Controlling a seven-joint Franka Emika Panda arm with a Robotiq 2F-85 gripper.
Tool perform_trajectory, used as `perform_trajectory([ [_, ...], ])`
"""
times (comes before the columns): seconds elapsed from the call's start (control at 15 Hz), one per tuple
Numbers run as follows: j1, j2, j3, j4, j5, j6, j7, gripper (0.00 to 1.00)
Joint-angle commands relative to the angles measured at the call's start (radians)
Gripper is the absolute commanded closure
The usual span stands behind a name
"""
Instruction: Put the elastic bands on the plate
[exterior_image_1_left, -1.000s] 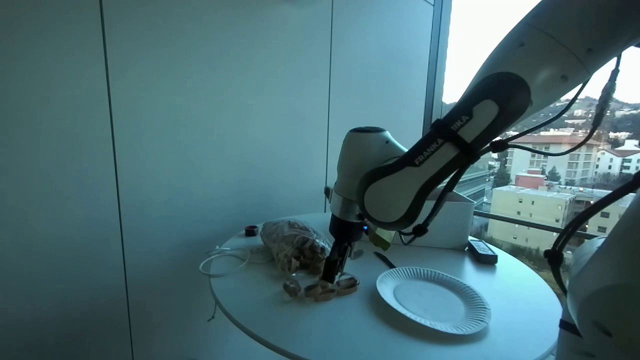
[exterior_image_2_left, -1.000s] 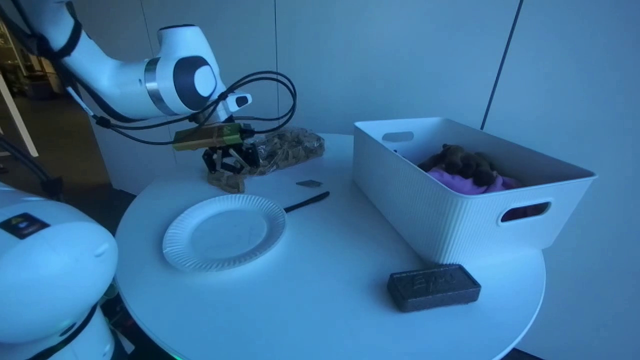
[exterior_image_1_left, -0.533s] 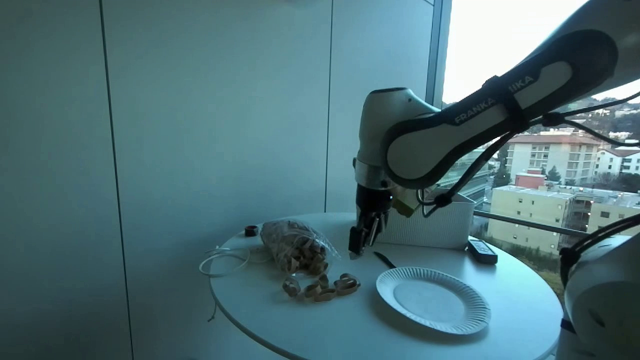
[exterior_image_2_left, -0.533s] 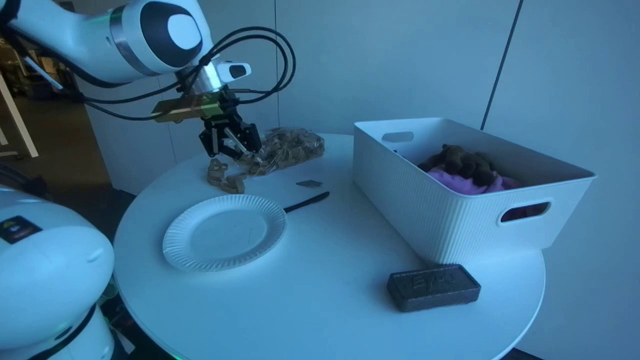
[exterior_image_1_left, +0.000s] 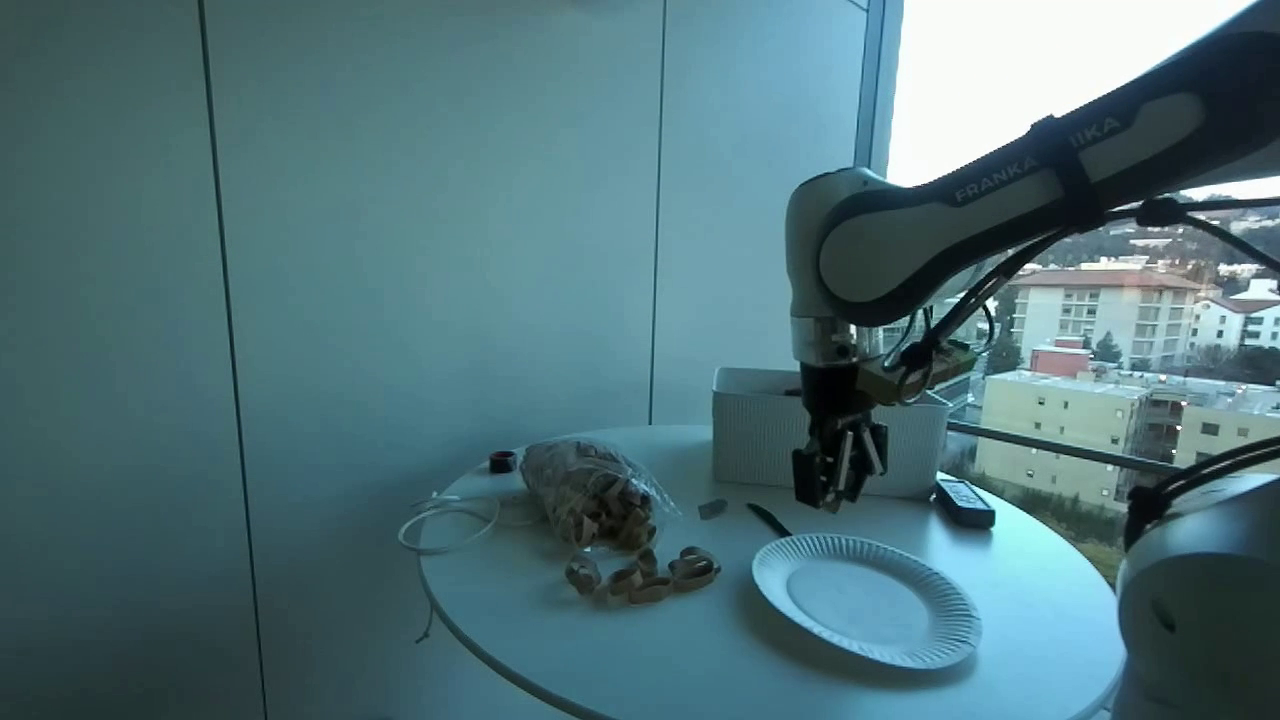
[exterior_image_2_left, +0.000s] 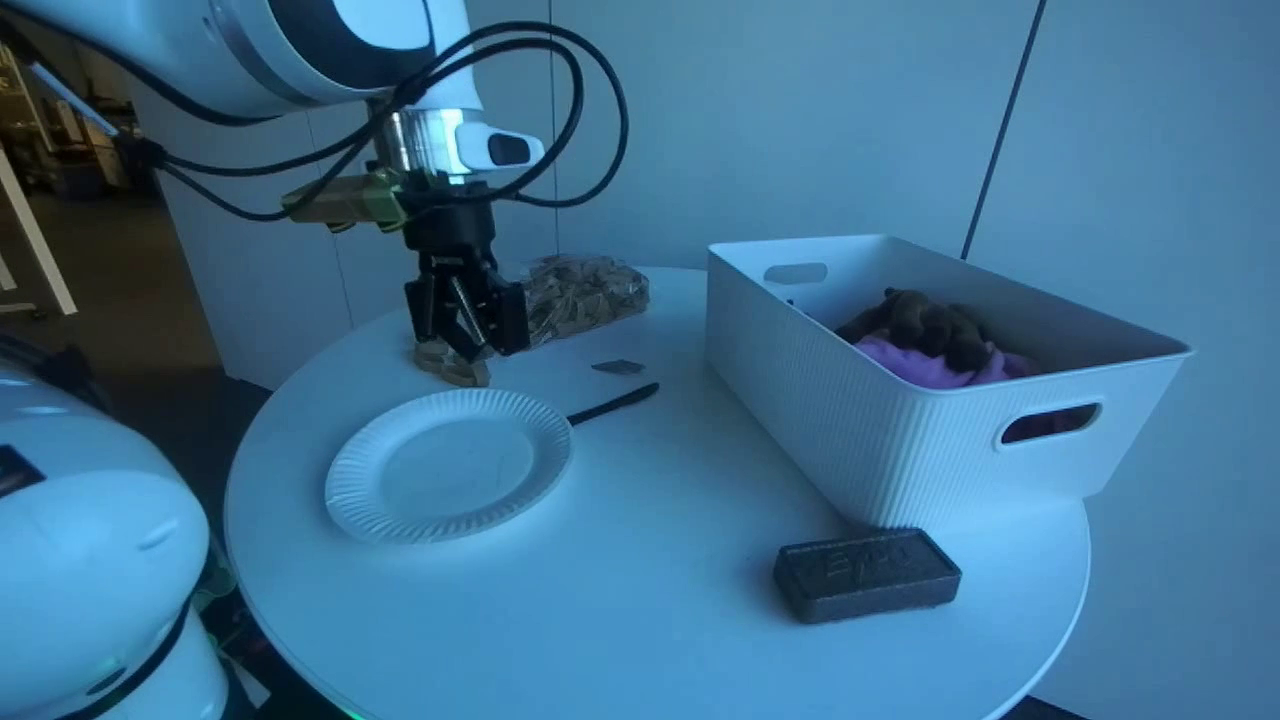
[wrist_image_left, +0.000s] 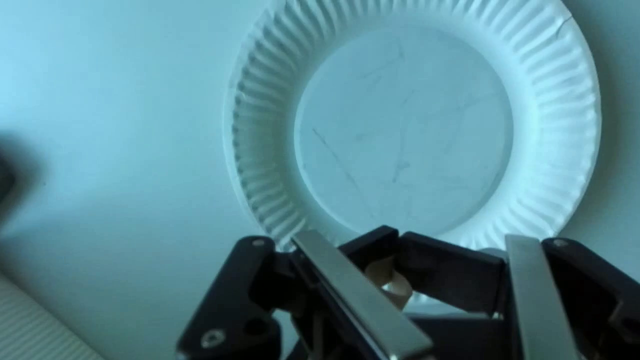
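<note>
Robotiq gripper (wrist_image_left: 399, 237) hung higher than the plate (exterior_image_1_left: 865, 600), its fingertips together and, in the wrist view, overlapping the plate's rim. Clamped between them was a tan elastic band (wrist_image_left: 401, 286), partly hidden by the fingers. Loose elastic bands (exterior_image_1_left: 651, 591) lay in a cluster on the white table (exterior_image_2_left: 680, 600), near the plate but apart from its rim. Farther from the plate, in both exterior views, lay a clear bag (exterior_image_1_left: 575, 470) filled with more tan bands (exterior_image_1_left: 622, 522). Up against or just beside the plate's rim, I couldn't tell which, lay a slim black object (exterior_image_2_left: 615, 403); a small flat grey piece (exterior_image_2_left: 618, 367) sat a little farther from the plate. Well apart from the plate stood a ribbed white bin (exterior_image_2_left: 800, 400) holding purple cloth (exterior_image_2_left: 925, 369) and something brown (exterior_image_2_left: 930, 325). Also well apart from the plate, a dark block (exterior_image_2_left: 868, 575) lay on the table, its markings unreadable.
</note>
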Motion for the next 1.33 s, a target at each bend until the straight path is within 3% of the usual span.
perform_trajectory([
  [0.0, -0.02, 0.035, -0.057, -0.003, 0.049, 0.034, -0.012, 0.72],
  [0.07, -0.022, 0.034, -0.067, -0.006, 0.057, 0.044, -0.016, 0.7],
  [0.33, -0.03, -0.014, -0.04, -0.006, 0.034, 0.033, 0.0, 0.39],
  [0.67, 0.047, -0.064, -0.022, -0.003, 0.055, 0.027, -0.098, 0.02],
  [0.93, 0.151, -0.015, -0.028, -0.003, 0.094, 0.109, -0.216, 0.0],
  [1.27, 0.242, 0.124, -0.065, -0.014, 0.117, 0.341, -0.404, 0.0],
])
